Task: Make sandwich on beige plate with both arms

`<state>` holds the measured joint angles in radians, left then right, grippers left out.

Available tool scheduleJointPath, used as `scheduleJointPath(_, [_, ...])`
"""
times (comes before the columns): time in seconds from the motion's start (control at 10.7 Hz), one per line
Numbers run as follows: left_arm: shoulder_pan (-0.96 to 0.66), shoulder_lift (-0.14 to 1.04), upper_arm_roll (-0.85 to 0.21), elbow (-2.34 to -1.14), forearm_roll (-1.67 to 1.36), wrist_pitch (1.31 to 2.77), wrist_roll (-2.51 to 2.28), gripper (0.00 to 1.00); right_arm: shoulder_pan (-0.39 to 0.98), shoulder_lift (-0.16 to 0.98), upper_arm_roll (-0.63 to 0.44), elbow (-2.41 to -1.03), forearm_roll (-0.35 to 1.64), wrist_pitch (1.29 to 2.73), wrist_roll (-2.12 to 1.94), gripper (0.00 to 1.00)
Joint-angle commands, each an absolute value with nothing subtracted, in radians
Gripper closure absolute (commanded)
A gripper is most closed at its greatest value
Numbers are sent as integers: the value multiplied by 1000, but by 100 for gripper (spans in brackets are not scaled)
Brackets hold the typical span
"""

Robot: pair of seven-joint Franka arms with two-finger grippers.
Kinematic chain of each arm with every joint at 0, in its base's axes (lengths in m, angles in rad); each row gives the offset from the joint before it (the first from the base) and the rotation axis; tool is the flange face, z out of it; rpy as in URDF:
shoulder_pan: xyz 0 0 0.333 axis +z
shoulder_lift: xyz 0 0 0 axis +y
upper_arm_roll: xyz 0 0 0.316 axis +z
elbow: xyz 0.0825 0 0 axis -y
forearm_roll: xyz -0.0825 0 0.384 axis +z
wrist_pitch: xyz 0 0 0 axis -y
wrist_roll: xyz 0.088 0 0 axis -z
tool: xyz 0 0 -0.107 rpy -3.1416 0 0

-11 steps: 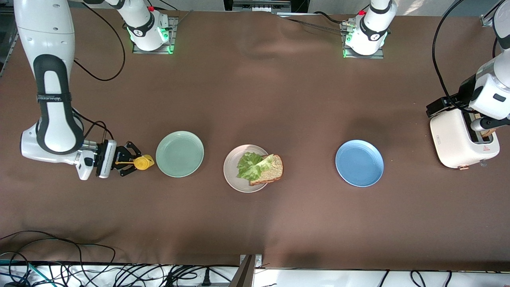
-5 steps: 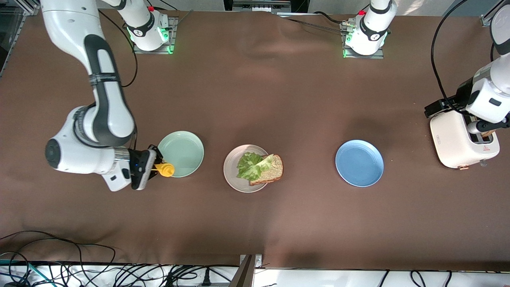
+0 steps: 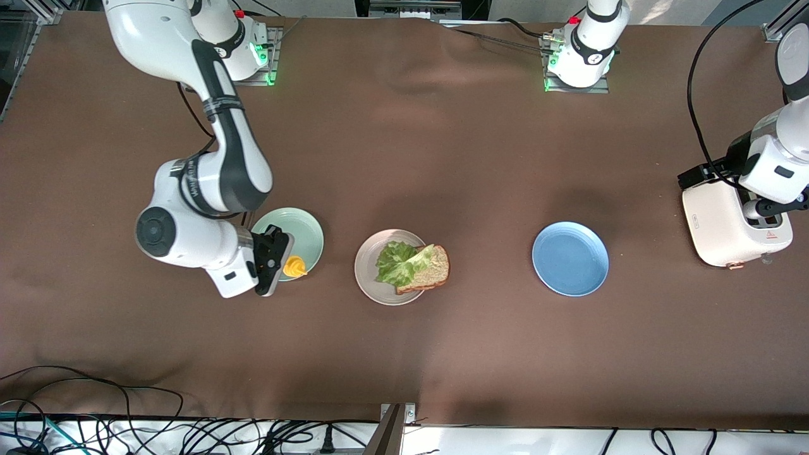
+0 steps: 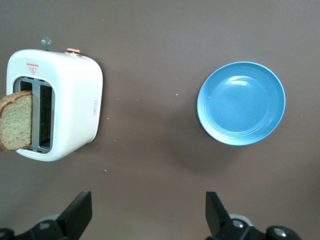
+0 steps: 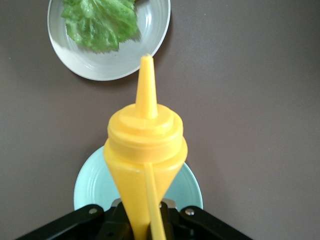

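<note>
The beige plate (image 3: 370, 281) sits mid-table with a wholegrain bread slice (image 3: 430, 273) overhanging its rim toward the left arm's end. A green lettuce leaf (image 3: 397, 260) lies partly over the bread. My right gripper (image 3: 284, 260) hangs over the mint-green plate (image 3: 297, 227), shut on a yellow squeeze bottle (image 5: 145, 145) whose nozzle points at the beige plate (image 5: 150, 55) and lettuce (image 5: 100, 20). My left gripper (image 4: 148, 216) is open and empty over the table beside the white toaster (image 4: 70, 110). A second bread slice (image 4: 15, 122) stands out of a toaster slot.
A blue plate (image 3: 570, 258) lies bare between the beige plate and the toaster (image 3: 727, 227). The toaster stands at the left arm's end of the table. Cables run along the table edge nearest the front camera.
My right arm has swung in with the yellow bottle, from beside the mint-green plate to over it, closer to the beige plate. The left gripper has shifted slightly above the toaster.
</note>
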<state>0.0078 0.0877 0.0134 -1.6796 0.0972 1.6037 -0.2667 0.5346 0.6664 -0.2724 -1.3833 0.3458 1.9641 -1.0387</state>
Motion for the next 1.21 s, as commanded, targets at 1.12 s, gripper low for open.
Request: scheduleJointPath(1.12, [25,97,9,-1687,130,1594,-255,0,949,905,-282,-1118,-753,1867,-827,100])
